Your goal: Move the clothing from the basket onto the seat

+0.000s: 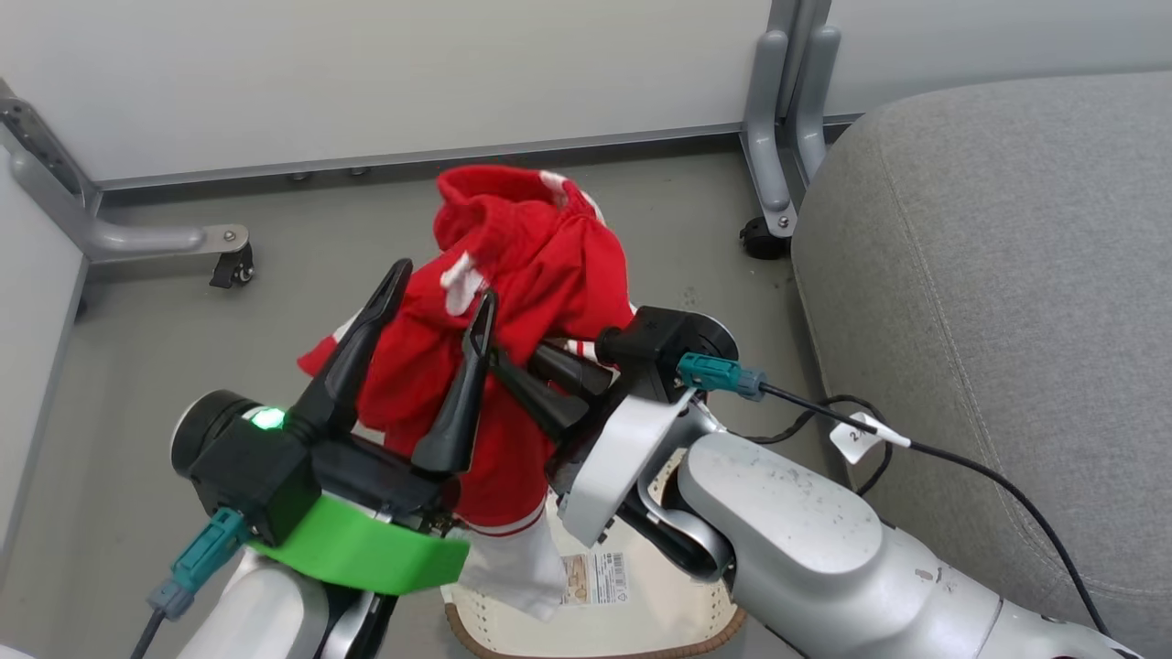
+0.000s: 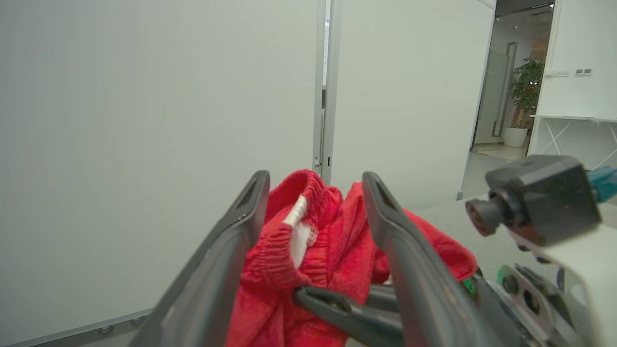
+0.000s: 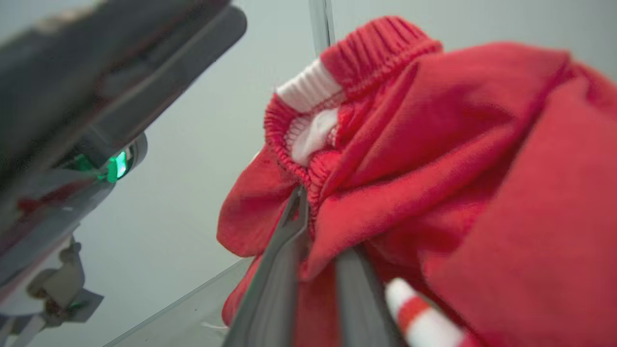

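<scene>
Because the left claw [image 1: 443,282] stands spread apart around the clothing [image 1: 531,247] and only the right claw [image 1: 511,352] is clamped on a fold, the bundle, hanging above the basket [image 1: 668,613] and short of the seat [image 1: 989,275], could slip free or snag on the open claw.

Head view, upper frame: matte white partition panels [image 1: 366,73] above a dull grey-green floor [image 1: 137,348]. Left: grey metal support foot [image 1: 137,240] with black caster [image 1: 233,268]. Upper right: paired grey metal uprights [image 1: 778,110]. Left wrist view, upper right: leafy green potted plant [image 2: 524,91].
</scene>
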